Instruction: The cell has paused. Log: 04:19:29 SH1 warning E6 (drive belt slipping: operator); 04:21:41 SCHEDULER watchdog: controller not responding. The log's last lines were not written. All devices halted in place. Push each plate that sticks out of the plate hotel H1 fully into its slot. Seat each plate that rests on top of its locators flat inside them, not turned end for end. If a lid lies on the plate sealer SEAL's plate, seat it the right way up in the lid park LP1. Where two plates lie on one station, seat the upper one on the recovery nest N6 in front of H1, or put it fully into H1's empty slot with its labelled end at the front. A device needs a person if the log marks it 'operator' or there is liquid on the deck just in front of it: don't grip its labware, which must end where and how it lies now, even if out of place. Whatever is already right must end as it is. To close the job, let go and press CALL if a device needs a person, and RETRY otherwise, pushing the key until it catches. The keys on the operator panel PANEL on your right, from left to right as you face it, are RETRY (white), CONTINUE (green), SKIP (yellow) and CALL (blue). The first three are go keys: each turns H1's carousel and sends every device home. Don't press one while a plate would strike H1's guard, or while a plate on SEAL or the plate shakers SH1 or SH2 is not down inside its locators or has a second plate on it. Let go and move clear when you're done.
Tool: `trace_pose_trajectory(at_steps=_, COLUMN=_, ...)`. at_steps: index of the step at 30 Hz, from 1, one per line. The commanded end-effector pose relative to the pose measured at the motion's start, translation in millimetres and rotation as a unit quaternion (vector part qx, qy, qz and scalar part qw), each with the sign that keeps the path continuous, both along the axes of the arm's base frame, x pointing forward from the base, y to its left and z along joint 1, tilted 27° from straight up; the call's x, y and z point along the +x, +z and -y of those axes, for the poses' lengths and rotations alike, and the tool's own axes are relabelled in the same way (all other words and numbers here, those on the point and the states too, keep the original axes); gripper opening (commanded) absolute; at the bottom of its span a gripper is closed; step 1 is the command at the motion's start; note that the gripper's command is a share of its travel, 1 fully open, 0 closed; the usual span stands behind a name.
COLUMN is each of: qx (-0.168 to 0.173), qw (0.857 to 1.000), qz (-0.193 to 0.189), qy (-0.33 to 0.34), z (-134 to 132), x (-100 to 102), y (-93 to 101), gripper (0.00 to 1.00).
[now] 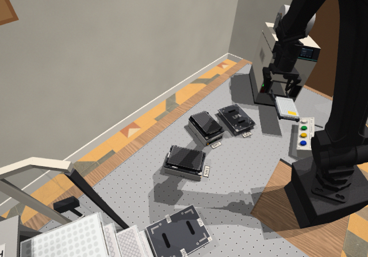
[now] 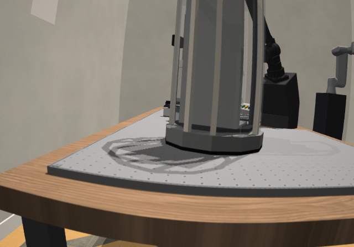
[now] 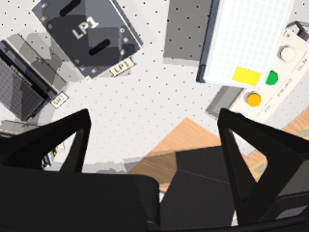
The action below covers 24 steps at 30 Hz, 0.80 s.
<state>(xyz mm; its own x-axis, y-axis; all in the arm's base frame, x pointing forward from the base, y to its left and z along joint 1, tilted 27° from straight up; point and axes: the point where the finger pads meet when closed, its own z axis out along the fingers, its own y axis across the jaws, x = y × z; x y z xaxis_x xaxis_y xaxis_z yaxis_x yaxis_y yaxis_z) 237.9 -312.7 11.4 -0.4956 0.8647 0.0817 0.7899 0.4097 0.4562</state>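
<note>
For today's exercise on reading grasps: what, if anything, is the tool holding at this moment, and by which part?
Nothing is held. The tool is wide open, with only deck and wood showing between its fingers; the white plate lies beyond them, untouched.

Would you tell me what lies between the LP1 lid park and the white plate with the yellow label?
Only bare dotted deck and a shadow lie between the lid park and the white plate; the wrist view shows this stretch best.
</note>
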Motion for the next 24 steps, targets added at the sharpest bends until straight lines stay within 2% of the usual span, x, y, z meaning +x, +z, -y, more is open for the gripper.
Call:
trace_pose_trajectory(at_steps=1, qx=-0.02, qw=1.0, qz=0.008, qy=0.0, z=33, x=-1, y=6.5, gripper=1.0)
trace_pose_trajectory(at_steps=10, qx=-0.02, qw=1.0, qz=0.008, qy=0.0, z=56, x=-17, y=-7.2, gripper=1.0)
trace_pose_trajectory(at_steps=13, qx=-0.025, qw=1.0, qz=0.01, qy=0.0, z=60, x=-18, y=-3.9, gripper=1.0)
trace_pose_trajectory(at_steps=14, qx=-0.02, qw=1.0, qz=0.008, qy=0.0, z=62, x=-20, y=-10.2, gripper=1.0)
trace_pose_trajectory(at_steps=21, qx=-0.02, qw=1.0, qz=0.007, qy=0.0, z=79, x=-31, y=-20.2, gripper=1.0)
trace_pose_trajectory(at_steps=22, qx=-0.024, qw=1.0, qz=0.011, qy=0.01, z=79, x=-31, y=-20.1, gripper=1.0)
trace_pose_trajectory(at_steps=24, qx=-0.05, qw=0.998, qz=0.023, qy=0.039, z=80, x=-23, y=-5.0, gripper=1.0)
